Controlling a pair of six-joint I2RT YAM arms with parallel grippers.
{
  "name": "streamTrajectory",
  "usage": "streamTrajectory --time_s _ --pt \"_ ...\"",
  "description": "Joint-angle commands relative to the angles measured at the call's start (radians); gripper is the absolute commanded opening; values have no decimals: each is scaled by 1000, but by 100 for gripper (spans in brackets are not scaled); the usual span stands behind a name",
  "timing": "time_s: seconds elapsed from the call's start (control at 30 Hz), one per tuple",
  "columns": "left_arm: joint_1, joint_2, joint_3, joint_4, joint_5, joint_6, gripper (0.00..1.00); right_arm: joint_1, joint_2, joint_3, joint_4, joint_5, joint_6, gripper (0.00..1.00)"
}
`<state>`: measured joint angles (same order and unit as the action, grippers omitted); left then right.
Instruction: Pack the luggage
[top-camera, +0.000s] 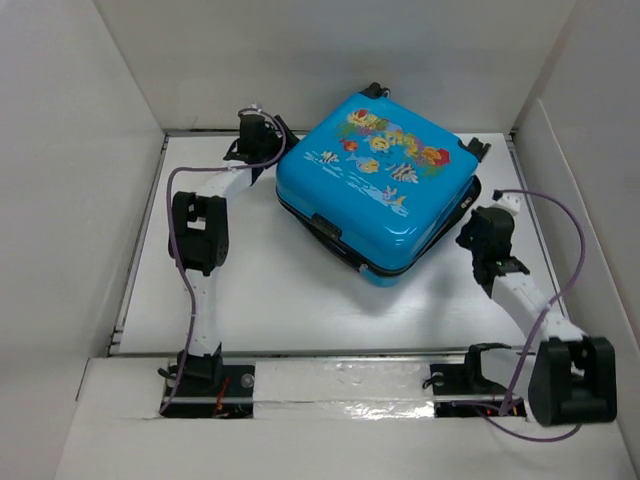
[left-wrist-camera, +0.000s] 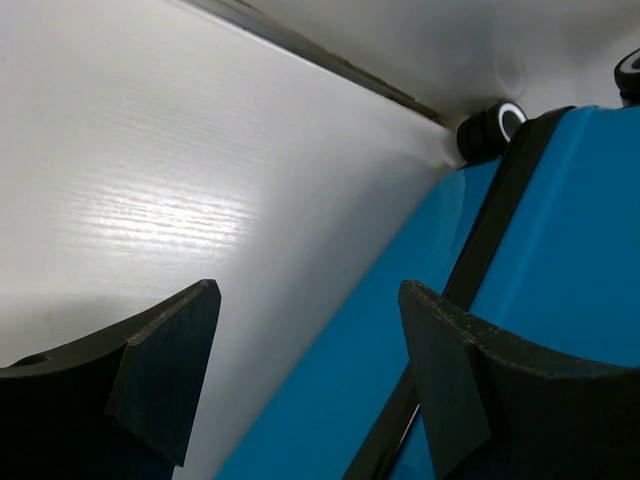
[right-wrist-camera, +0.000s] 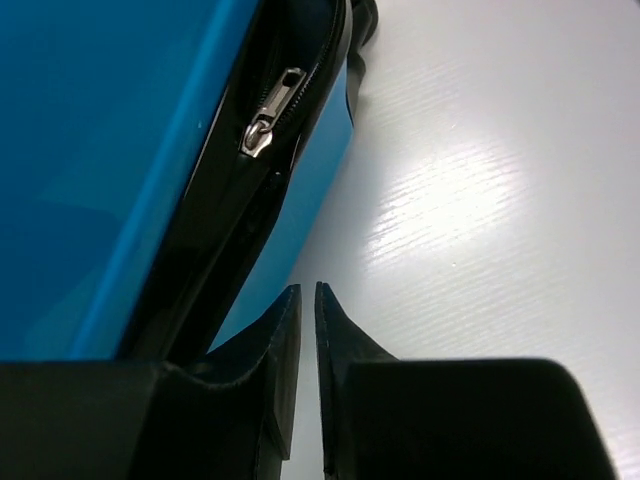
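The bright-blue luggage (top-camera: 378, 185) with fish print lies flat at the back middle of the table, lid down, a dark gap along its seam. My left gripper (top-camera: 262, 150) is open at its left rear corner; in the left wrist view (left-wrist-camera: 310, 300) its fingers straddle the blue shell (left-wrist-camera: 560, 250) beside a wheel (left-wrist-camera: 490, 128), holding nothing. My right gripper (top-camera: 478, 238) is shut and empty at the luggage's right side. The right wrist view (right-wrist-camera: 308, 292) shows its tips just off the shell (right-wrist-camera: 90, 150), below a silver zipper pull (right-wrist-camera: 268, 120).
White walls enclose the table (top-camera: 280, 300) at the back and both sides. A raised white ledge (top-camera: 340, 385) runs along the near edge by the arm bases. Purple cables loop beside both arms.
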<state>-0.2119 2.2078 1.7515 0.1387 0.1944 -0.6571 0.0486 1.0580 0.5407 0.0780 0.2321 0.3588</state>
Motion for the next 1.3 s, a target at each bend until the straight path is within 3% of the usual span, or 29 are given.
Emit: streamTrajectory --time_s 0.0,0.13,0.17,0.27,0.47,0.63,0.93,1.03,1.1,1.27 --pt "-27 -49 -3 -8 108 30 70 19 149 115 161 -178 -55 18" --pt "-27 -180 -258 171 155 -28 70 78 342 266 152 -266 -101 19" --pt "-27 -218 -408 281 154 -64 70 89 388 304 148 -277 -107 19" --pt "-50 -357 -670 444 104 -116 69 151 456 337 190 -345 -132 19" --pt "-129 -618 -1007 564 -41 -122 69 241 589 527 86 -448 -244 17" --pt "-227 -750 -1125 552 -116 -104 69 250 620 542 141 -488 -216 18" --pt "-454 -948 -1190 515 -274 -134 69 209 712 774 -72 -635 -317 23" --pt "-544 -1008 -1176 489 -372 -130 69 180 709 795 -116 -671 -331 34" --pt "-554 -1025 -1169 487 -394 -128 69 180 718 840 -171 -663 -346 45" --pt "-554 -1033 -1107 467 -493 -96 70 142 654 789 -184 -593 -314 56"
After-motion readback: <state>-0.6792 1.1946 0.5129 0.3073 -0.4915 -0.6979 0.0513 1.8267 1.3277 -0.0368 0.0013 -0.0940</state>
